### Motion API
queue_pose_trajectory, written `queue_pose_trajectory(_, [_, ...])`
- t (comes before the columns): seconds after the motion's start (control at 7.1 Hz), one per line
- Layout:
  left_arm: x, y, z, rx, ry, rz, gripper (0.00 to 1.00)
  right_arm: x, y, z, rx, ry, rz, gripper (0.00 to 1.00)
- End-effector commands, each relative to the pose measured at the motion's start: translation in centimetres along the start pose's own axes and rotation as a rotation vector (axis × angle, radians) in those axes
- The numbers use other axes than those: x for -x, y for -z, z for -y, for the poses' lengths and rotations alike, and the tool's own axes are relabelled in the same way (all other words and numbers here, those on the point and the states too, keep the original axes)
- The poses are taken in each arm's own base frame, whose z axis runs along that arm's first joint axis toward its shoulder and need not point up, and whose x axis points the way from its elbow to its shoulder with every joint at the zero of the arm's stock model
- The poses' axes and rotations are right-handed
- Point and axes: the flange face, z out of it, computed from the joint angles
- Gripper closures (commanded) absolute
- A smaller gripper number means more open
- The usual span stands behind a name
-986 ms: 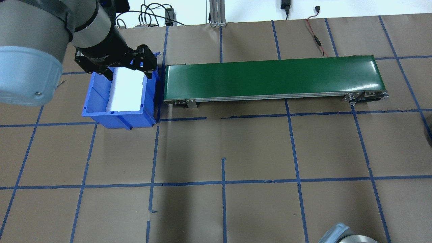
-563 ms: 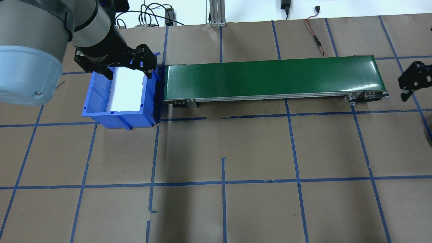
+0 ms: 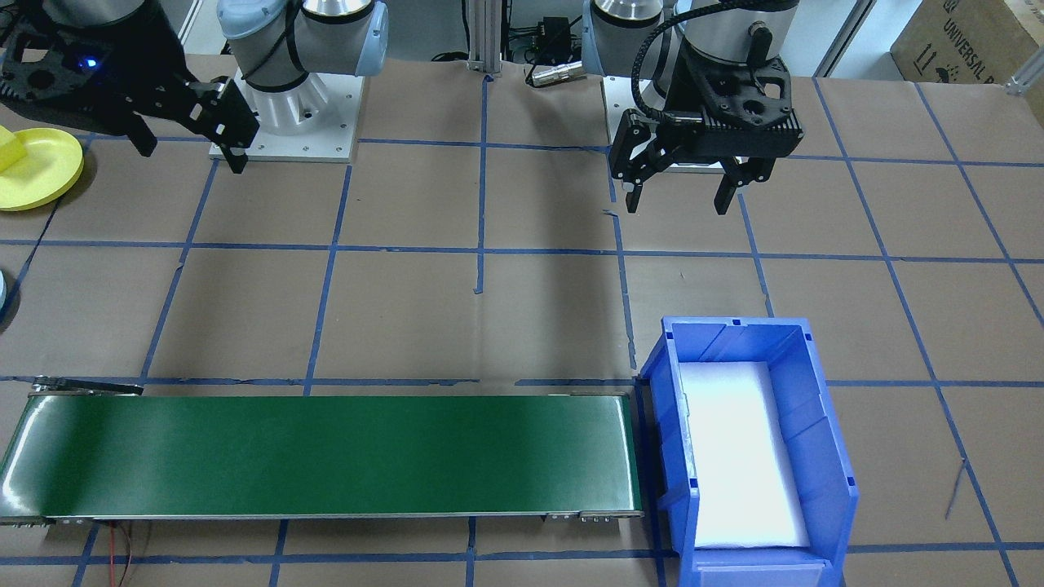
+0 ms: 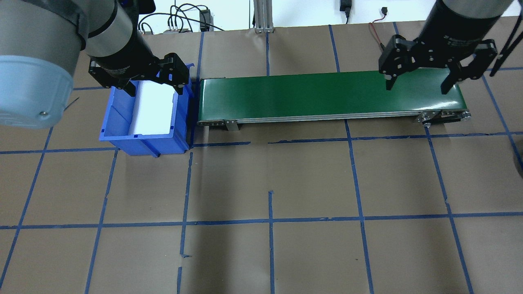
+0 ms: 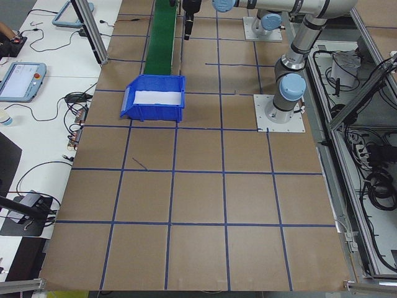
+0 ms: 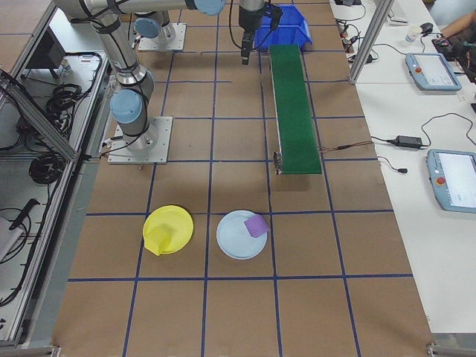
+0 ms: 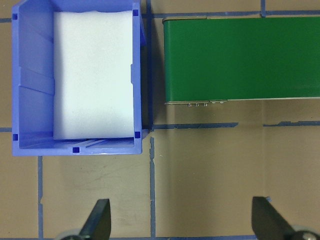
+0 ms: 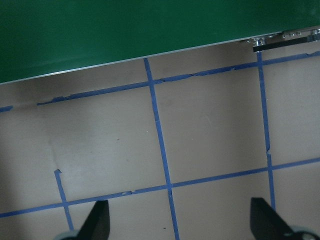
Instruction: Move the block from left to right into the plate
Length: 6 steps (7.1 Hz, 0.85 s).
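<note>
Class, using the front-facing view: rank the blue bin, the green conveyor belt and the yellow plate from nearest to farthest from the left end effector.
From the left end effector:
1. Blue bin, just in front of it.
2. Green conveyor belt, beside the bin, stretching away.
3. Yellow plate, far across, near the right end effector.

Cardboard box point(image 3: 971, 41), top right of front-facing view: "UNIVERSAL R…", cut off by frame edge.

yellow plate point(image 3: 37, 167) cut off at the left edge of the front-facing view, with only a corner of a yellow block point(image 3: 10, 151) showing on it. blue bin point(image 3: 754, 456) cropped at the bottom edge there. right pincer point(image 3: 192, 126) partly out of frame at upper left.
</note>
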Motion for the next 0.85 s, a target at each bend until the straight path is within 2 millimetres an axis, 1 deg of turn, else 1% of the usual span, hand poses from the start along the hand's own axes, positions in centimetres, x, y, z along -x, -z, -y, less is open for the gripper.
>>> queue_pose_trajectory(0.0, [0.06,0.14,-0.15,0.000,0.000,0.014,0.00,3.74,1.88,1.01,-0.034,0.064,0.017,0.00])
queue_pose_trajectory(0.42, [0.01,0.08,-0.14,0.001,-0.001,0.002,0.00,3.81,1.46,0.98,-0.018,0.068,0.067,0.00])
queue_pose_trajectory(0.7, [0.11,-0.16,-0.20,0.007,-0.005,0.006,0.00,3.79,1.37,0.95,-0.017,0.071,0.057,0.00])
